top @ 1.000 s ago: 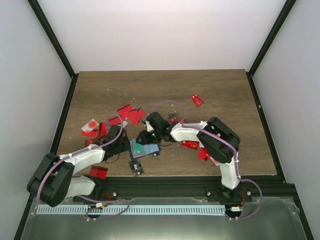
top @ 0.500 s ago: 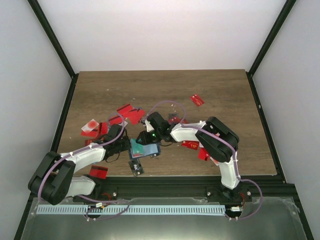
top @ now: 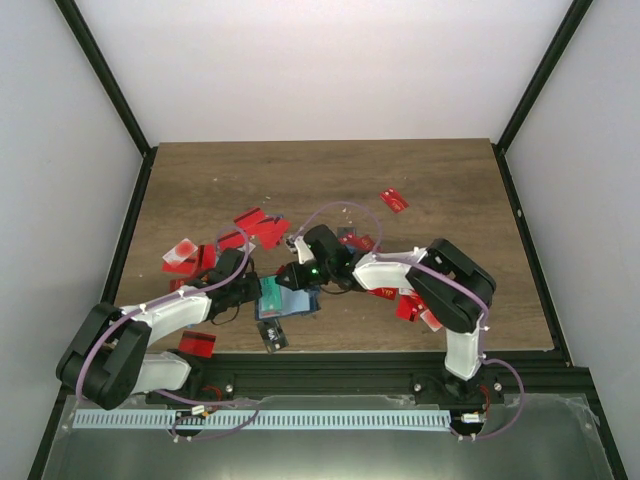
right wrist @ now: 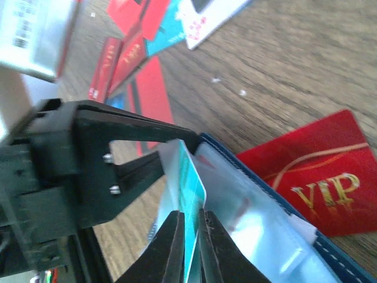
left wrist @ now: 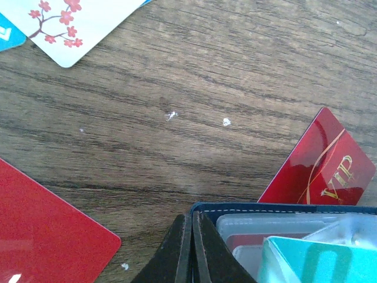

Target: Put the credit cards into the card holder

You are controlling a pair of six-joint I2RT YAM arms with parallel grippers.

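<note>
The navy card holder (top: 292, 306) lies open at the table's near middle, its clear sleeves (right wrist: 253, 227) showing. My left gripper (top: 252, 288) is shut on the holder's left edge (left wrist: 253, 207), its fingers (left wrist: 177, 250) pressed together. My right gripper (top: 293, 278) is shut on a teal card (right wrist: 193, 186) and holds it on edge at the sleeves, right next to the left gripper's black fingers (right wrist: 88, 153). The teal card also shows in the left wrist view (left wrist: 312, 259). A red VIP card (left wrist: 324, 171) lies just beyond the holder.
Red cards lie scattered: a pile at the left middle (top: 258, 226), one far right (top: 394, 200), some by the right arm (top: 410, 306), one near the front edge (top: 198, 343). A dark card (top: 272, 336) lies below the holder. A white blossom card (left wrist: 76, 23) lies nearby.
My right arm has shifted a little to the right and its elbow has dropped lower. The teal card stays at the holder. My left arm has barely moved.
</note>
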